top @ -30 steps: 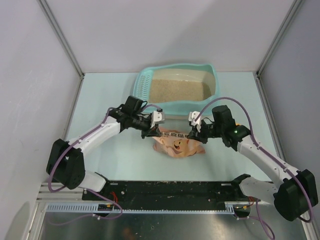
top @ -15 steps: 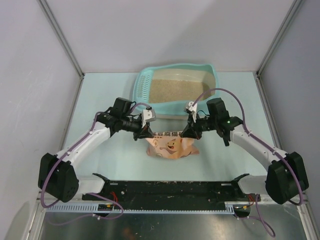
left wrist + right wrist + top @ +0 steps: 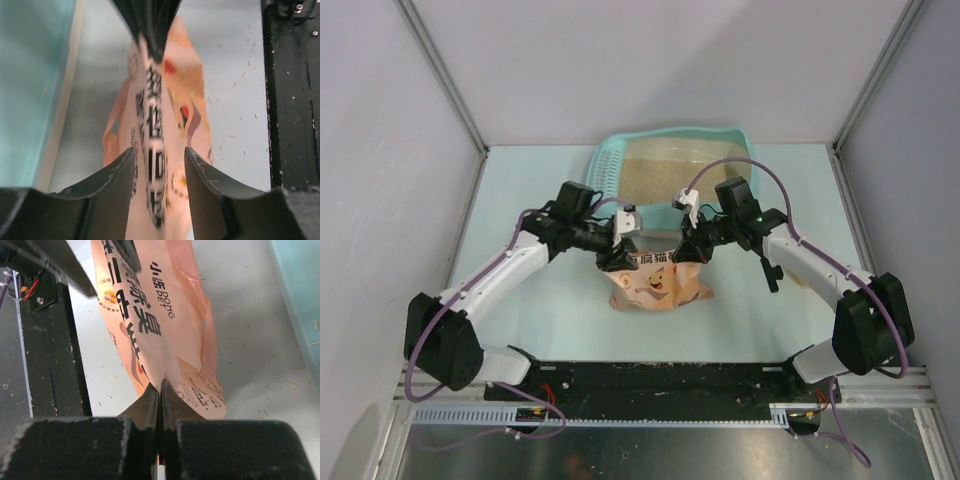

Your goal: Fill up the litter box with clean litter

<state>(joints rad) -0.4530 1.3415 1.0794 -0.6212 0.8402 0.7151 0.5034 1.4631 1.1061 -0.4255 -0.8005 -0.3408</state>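
Note:
The light teal litter box [image 3: 608, 168] sits at the back middle of the table, with beige clean litter [image 3: 655, 178] spread inside it. Just in front of it stands a pink-orange bag [image 3: 658, 285] with a cartoon pig. My right gripper [image 3: 160, 388] is shut on the bag's top edge at its right corner [image 3: 686, 250]. My left gripper [image 3: 159, 167] is open, and the bag's printed top edge [image 3: 152, 100] runs between its fingers [image 3: 116, 175] without being squeezed. In the top view the left gripper [image 3: 616, 254] hovers at the bag's left top corner.
The teal wall of the box [image 3: 30, 75] is close on the left of the left wrist view and at the upper right [image 3: 300, 285] of the right wrist view. A black base rail [image 3: 650, 380] runs along the near edge. Loose crumbs dot the table [image 3: 250, 360].
The left gripper has opened and let go of the bag's top edge. The right arm moved slightly toward the litter box, bringing the bag's top closer to it. The right gripper stayed shut.

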